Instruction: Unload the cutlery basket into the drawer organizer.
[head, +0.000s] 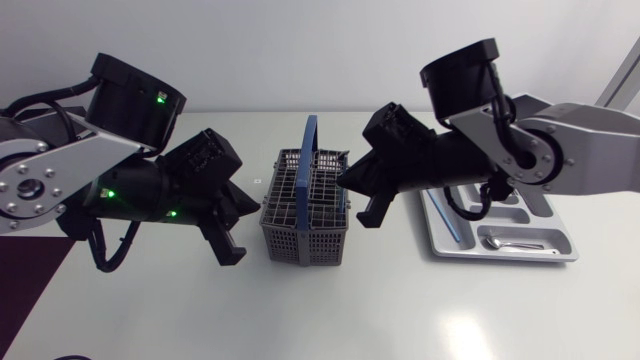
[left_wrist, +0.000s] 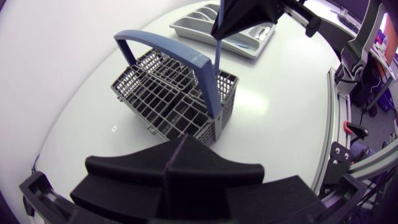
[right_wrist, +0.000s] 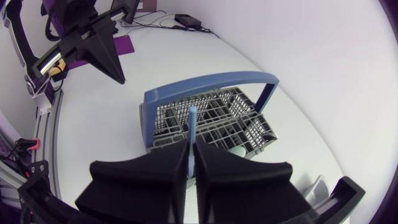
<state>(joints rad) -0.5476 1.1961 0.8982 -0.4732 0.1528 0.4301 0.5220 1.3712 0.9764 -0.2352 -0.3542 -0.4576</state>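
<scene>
The grey cutlery basket (head: 305, 215) with its blue handle (head: 310, 140) stands mid-table. My right gripper (head: 346, 182) hangs over the basket's right side, shut on a thin blue cutlery handle (right_wrist: 191, 124) that rises from a compartment; from the left wrist view the blue cutlery handle (left_wrist: 217, 53) hangs below the fingers. My left gripper (head: 254, 206) is shut and holds nothing, just left of the basket (left_wrist: 174, 102). The grey drawer organizer (head: 560, 255) lies at the right, with a spoon (head: 512, 243) and a blue-handled piece (head: 447, 218) in it.
A pale green piece (right_wrist: 239, 149) shows inside the basket near my right gripper. The organizer's rim (left_wrist: 186, 28) lies beyond the basket from the left arm. White tabletop stretches in front of the basket and the organizer.
</scene>
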